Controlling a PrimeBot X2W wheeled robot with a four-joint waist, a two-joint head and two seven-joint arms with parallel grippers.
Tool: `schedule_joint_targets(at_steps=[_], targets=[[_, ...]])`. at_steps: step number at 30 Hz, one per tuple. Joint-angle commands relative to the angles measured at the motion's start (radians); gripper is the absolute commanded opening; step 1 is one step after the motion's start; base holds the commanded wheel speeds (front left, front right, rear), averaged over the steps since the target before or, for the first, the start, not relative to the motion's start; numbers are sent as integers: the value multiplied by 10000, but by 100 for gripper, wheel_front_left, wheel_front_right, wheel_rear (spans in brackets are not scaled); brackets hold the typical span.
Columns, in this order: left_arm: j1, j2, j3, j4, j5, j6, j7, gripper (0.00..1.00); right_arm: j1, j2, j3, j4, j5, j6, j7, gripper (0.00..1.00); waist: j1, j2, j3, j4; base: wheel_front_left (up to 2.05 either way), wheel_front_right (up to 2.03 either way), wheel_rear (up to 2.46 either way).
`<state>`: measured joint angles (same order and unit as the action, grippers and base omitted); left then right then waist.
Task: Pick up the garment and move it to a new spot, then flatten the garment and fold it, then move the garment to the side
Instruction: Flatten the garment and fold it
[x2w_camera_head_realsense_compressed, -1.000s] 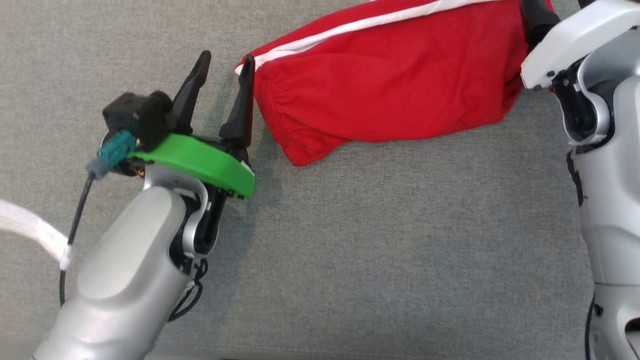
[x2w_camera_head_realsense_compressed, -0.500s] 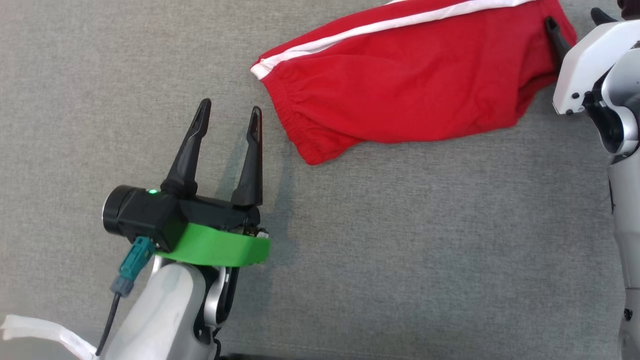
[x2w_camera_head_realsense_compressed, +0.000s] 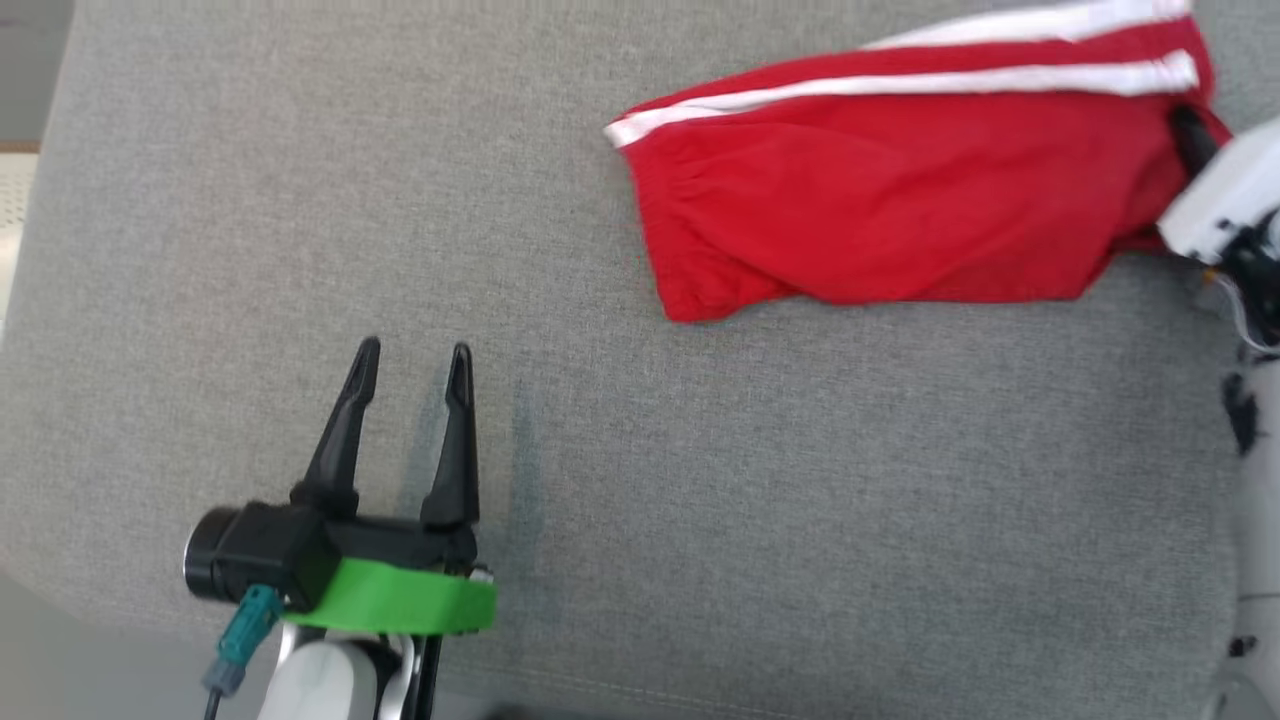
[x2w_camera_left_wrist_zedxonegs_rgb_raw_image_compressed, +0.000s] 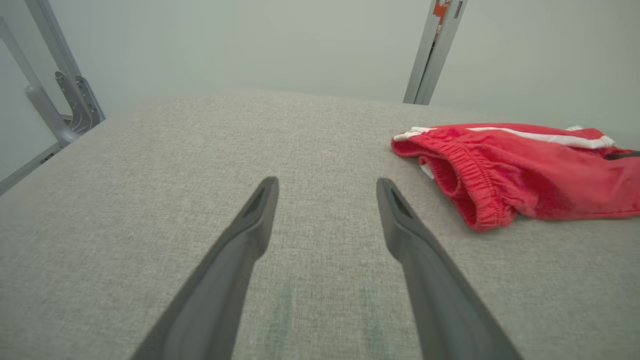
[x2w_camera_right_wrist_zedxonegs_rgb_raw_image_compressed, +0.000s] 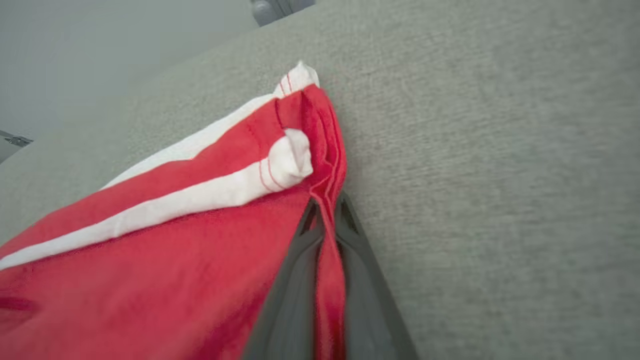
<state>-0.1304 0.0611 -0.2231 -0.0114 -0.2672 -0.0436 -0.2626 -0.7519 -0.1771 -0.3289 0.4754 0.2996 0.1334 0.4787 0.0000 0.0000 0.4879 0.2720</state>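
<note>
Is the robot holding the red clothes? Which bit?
Yes. The right fingers pinch the red garment by its edge, at the end where the white stripes stop. The left fingers are open and hold nothing.

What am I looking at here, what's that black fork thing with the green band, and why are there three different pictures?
It's a two-armed robot. One picture looks down from its head; the other two come from cameras on each wrist, looking along that arm's tool. The fork is its left tool, open and empty over the grey padded surface. On that surface lie red shorts with white stripes. The right tool is shut on one edge of the shorts.
</note>
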Motion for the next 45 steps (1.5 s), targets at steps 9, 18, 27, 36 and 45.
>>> schedule_joint_targets(at_steps=[9, 18, 27, 36, 45], targets=[[1297, -92, 545, 263, 118, -246, -23, 100, 1046, -452, -2111, -809, 172, -27, 300, 0, 0, 0, -1770, -435, 0, 0, 0], [1535, -96, 270, 359, -138, 2, -24, 100, 1342, 1016, -139, -2186, 713, -27, 961, 0, 0, 0, -2027, -367, 0, 0, 0], [1251, -93, -254, 725, -346, 87, -24, 100, 830, 1244, 2796, -56, 2407, -27, -894, 0, 0, 0, -1980, 146, 0, 0, 0], [1586, -94, -404, 1076, -228, 153, -24, 100, -174, 1247, 4836, 2713, 3996, -27, -2885, 0, 0, 0, -2106, 518, 0, 0, 0], [1569, -93, -189, 1146, -118, 138, -24, 100, -660, 1248, 6648, 3666, 5824, -27, -4134, 100, 0, 0, -2237, 351, 0, 0, 0]])
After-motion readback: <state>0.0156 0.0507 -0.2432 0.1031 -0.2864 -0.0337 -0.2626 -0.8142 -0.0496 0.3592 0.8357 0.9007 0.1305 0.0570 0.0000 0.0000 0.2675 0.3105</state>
